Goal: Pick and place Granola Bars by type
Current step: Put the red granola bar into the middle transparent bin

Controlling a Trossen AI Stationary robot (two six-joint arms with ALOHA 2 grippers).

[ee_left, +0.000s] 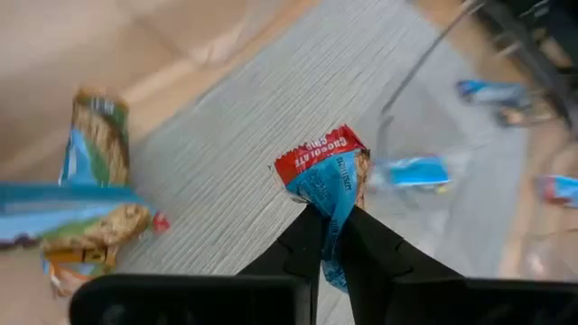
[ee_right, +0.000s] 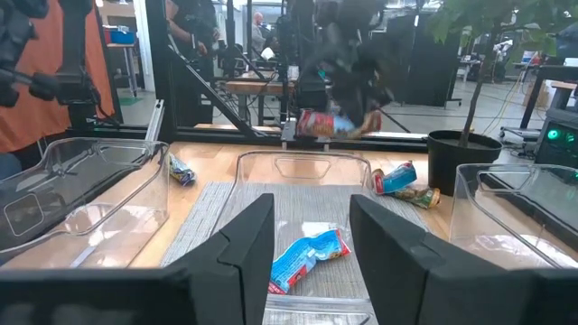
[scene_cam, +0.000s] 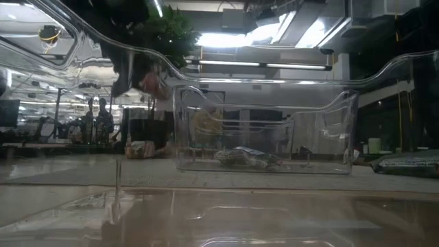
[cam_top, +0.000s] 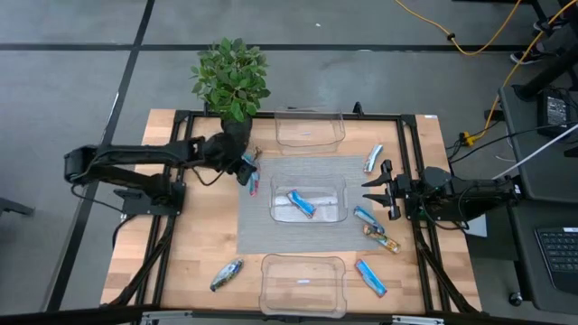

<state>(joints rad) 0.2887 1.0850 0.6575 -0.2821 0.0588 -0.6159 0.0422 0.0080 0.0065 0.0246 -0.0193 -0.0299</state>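
Note:
My left gripper (cam_top: 247, 166) hovers over the grey mat's left edge, shut on a blue granola bar with a red end (ee_left: 327, 171). Two more bars (ee_left: 90, 208) lie together on the table just beside the mat. One bright blue bar (cam_top: 301, 204) lies in the middle clear bin (cam_top: 339, 185). Off the mat's right side lie several bars: (cam_top: 373, 158), (cam_top: 368, 217), (cam_top: 384, 240), (cam_top: 370, 277). A silvery bar (cam_top: 226, 273) rests near the table's front left. My right gripper (cam_top: 368, 191) is open, held at the middle bin's right side, touching nothing. My left gripper pinches the bar's blue wrapper end (ee_left: 332, 221) between its two fingers. The bar juts out past the fingertips with its red end farthest from them. It is lifted clear above the grey mat (ee_left: 235, 181).
A clear bin (cam_top: 310, 131) stands at the far edge and another (cam_top: 302, 284) at the near edge. A potted plant (cam_top: 232, 81) stands at the far left, close behind my left arm. Bare wood lies left of the mat.

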